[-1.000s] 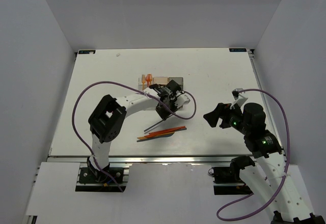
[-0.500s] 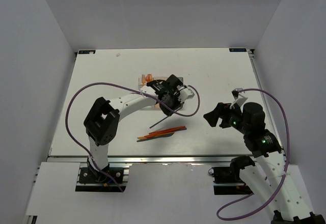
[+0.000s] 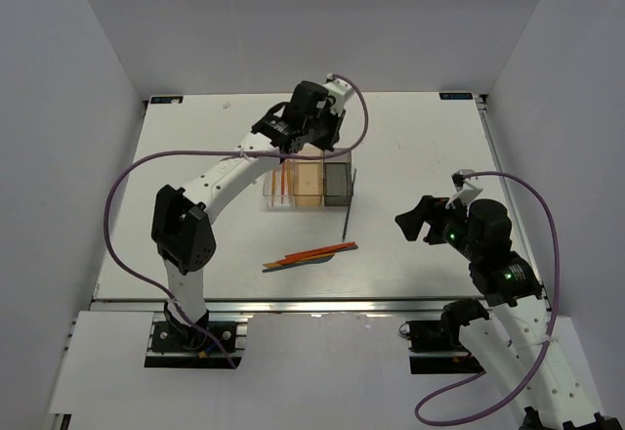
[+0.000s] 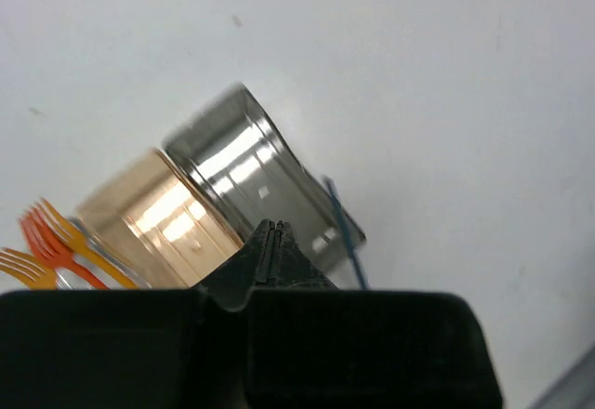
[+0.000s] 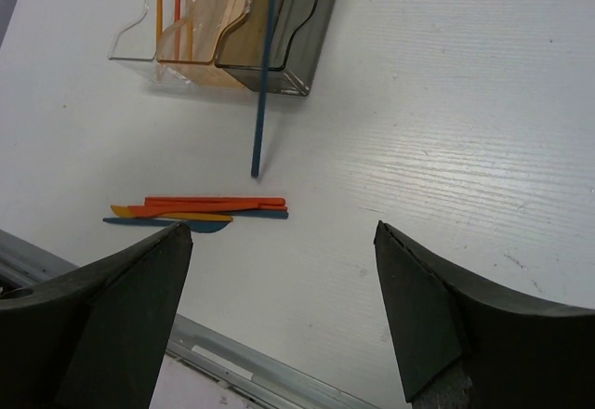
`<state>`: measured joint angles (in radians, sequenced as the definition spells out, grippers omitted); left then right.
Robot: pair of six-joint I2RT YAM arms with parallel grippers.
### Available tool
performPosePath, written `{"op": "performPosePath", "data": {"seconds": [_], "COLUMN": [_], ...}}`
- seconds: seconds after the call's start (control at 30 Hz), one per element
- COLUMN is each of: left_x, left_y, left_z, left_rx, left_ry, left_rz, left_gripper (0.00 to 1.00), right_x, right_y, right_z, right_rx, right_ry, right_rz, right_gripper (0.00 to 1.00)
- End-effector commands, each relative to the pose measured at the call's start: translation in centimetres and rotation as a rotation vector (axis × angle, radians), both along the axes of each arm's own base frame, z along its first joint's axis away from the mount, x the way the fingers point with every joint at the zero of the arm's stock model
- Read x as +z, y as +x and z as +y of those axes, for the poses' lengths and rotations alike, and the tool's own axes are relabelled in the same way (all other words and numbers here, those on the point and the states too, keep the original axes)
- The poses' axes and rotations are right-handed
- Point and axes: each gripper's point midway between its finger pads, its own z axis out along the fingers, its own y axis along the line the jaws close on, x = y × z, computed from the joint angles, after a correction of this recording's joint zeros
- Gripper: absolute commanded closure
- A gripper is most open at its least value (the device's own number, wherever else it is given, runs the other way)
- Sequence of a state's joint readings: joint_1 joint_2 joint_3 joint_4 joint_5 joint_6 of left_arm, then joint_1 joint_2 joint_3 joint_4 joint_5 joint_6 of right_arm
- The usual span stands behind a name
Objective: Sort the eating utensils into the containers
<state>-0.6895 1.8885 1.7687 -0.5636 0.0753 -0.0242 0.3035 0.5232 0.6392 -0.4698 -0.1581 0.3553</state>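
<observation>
Three containers stand in a row: clear (image 3: pixel 277 184), tan (image 3: pixel 308 182) and dark grey (image 3: pixel 337 178). Orange forks (image 5: pixel 164 7) stand in the clear one. A dark grey-blue utensil (image 5: pixel 263 84) is in the air by the dark bin's (image 5: pixel 299 28) right front, one end pointing at the near edge. Several orange and dark utensils (image 3: pixel 311 253) lie in a pile on the table. My left gripper (image 4: pixel 272 229) hovers over the far side of the bins, shut with nothing in it. My right gripper (image 5: pixel 281 227) hangs open right of the pile, holding nothing.
The white table (image 3: pixel 420 147) is walled by grey panels on three sides. A metal rail (image 3: pixel 312 304) runs along the near edge. The left arm's purple cable (image 3: pixel 137 171) loops over the table's left part.
The left gripper has risen from in front of the bins to their far side. The dark utensil it carried is out of its shut fingers and now in the air by the dark bin. The right arm barely moved.
</observation>
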Motion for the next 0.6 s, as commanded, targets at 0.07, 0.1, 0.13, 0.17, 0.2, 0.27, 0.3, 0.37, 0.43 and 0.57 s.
{"op": "performPosePath", "data": {"seconds": [0.07, 0.1, 0.13, 0.17, 0.2, 0.27, 0.3, 0.37, 0.43, 0.57], "left_x": [4.3, 4.1, 3.9, 3.2, 3.1, 6.4, 4.9, 6.7, 8.4, 10.3], "left_y": [6.0, 6.6, 6.7, 6.3, 6.0, 5.2, 4.5, 3.9, 3.0, 0.6], "left_z": [-0.3, 0.0, -0.4, -0.7, -0.7, 0.0, 0.9, 2.5, 5.3, 12.3], "left_rx": [0.254, 0.289, 0.282, 0.259, 0.264, 0.282, 0.313, 0.359, 0.449, 0.677], "left_ry": [-0.185, -0.199, -0.219, -0.226, -0.237, -0.326, -0.325, -0.342, -0.307, -0.211], "left_rz": [-0.124, -0.117, -0.111, -0.088, -0.08, -0.14, -0.118, -0.158, -0.19, -0.243], "left_gripper": [1.0, 1.0, 1.0, 1.0, 1.0, 0.98, 0.89, 0.55, 0.34, 0.02], "right_x": [1.1, 1.0, 0.8, 0.8, 0.8, 0.5, 0.1, -1.3, -4.0, -6.3], "right_y": [0.5, 0.5, 0.5, 0.4, 0.4, 0.5, 0.6, 1.0, 1.4, 3.2], "right_z": [-0.4, -0.4, -0.6, -0.6, -0.7, -0.7, -0.5, -0.2, 0.1, -0.7], "right_rx": [-0.032, -0.034, -0.038, -0.041, -0.044, -0.055, -0.051, -0.055, -0.058, -0.117], "right_ry": [-0.004, -0.006, -0.009, -0.011, -0.01, -0.005, 0.0, 0.014, -0.009, -0.088], "right_rz": [-0.038, -0.032, -0.026, -0.025, -0.03, -0.023, -0.013, 0.036, 0.135, 0.225], "right_gripper": [0.15, 0.16, 0.15, 0.15, 0.15, 0.12, 0.11, 0.11, 0.11, 0.16]}}
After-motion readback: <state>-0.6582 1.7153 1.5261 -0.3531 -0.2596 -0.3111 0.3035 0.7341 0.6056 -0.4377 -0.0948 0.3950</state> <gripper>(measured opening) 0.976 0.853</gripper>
